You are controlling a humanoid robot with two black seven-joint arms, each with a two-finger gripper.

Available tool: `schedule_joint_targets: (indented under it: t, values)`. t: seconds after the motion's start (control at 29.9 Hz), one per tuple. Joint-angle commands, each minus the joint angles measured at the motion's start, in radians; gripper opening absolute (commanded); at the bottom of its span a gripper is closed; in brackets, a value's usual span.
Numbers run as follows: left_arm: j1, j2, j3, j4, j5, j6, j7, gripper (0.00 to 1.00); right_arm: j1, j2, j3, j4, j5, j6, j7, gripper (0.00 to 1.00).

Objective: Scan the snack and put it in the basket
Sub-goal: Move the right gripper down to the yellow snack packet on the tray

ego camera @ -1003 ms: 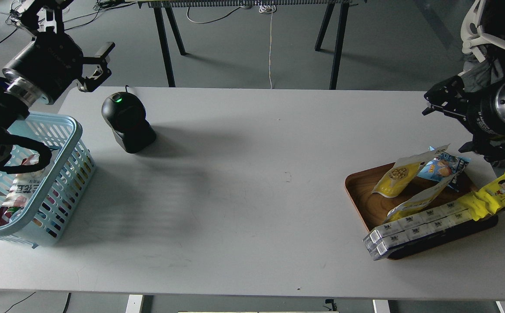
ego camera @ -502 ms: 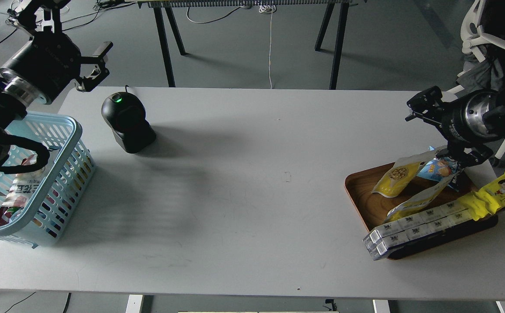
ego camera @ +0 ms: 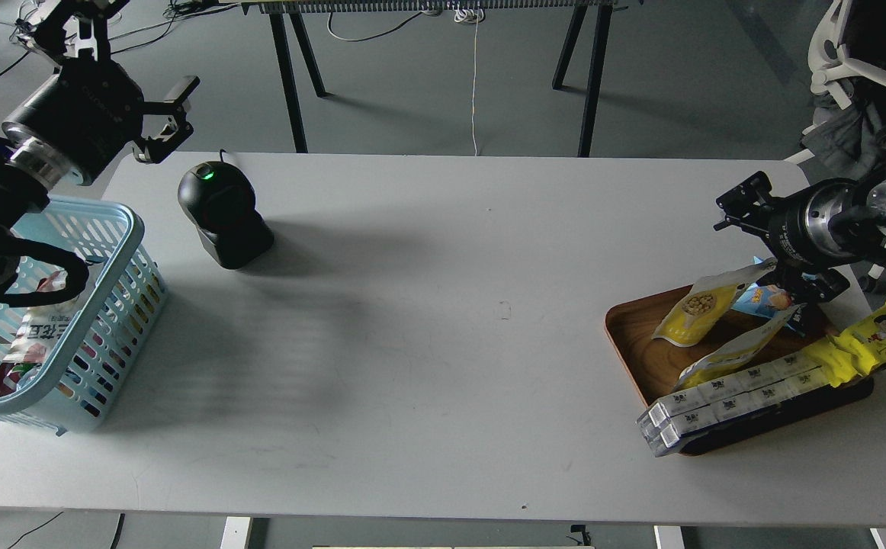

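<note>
At the right of the frame the snack (ego camera: pixel 696 310) leans in the brown tray (ego camera: pixel 630 335), with a small blue bag (ego camera: pixel 769 297) just right of it. The right claw (ego camera: pixel 752 221) hovers above and to the right of the pouch, apart from it; whether its fingers are released or clenched I cannot tell. At upper left, the left claw (ego camera: pixel 168 114) is released, empty, above the counter (ego camera: pixel 443 343) near the scanner (ego camera: pixel 222 213). The basket (ego camera: pixel 119 252) sits at far left.

One basket (ego camera: pixel 119 229), one scanner (ego camera: pixel 223 213), one wooden tray (ego camera: pixel 630 335), two yellow-white pouches (ego camera: pixel 698 309), one blue bag (ego camera: pixel 767 299), one cartoon-face packet (ego camera: pixel 866 339).
</note>
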Motion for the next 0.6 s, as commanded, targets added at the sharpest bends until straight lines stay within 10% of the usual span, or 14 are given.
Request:
schedule_joint_targets:
  t: [0.0, 0.27, 0.4, 0.57]
  values:
    - [0.0, 0.001, 0.0, 0.0, 0.0, 0.0, 0.0, 1.0, -0.016, 0.027, 0.013, -0.001, -0.001, -0.007, 0.003, 0.68]
    - [0.0, 0.002, -0.002, 0.0, 0.0, 0.001, 0.0, 1.0, -0.021, 0.025, 0.013, 0.018, -0.053, -0.034, 0.009, 0.44]
    - [0.0, 0.002, -0.002, 0.0, 0.0, 0.001, 0.0, 1.0, -0.03, 0.021, 0.013, 0.018, -0.056, -0.033, 0.014, 0.0]
    - [0.0, 0.002, -0.002, 0.0, 0.0, 0.006, 0.0, 1.0, -0.033, 0.018, 0.016, 0.018, -0.055, -0.033, 0.014, 0.0]
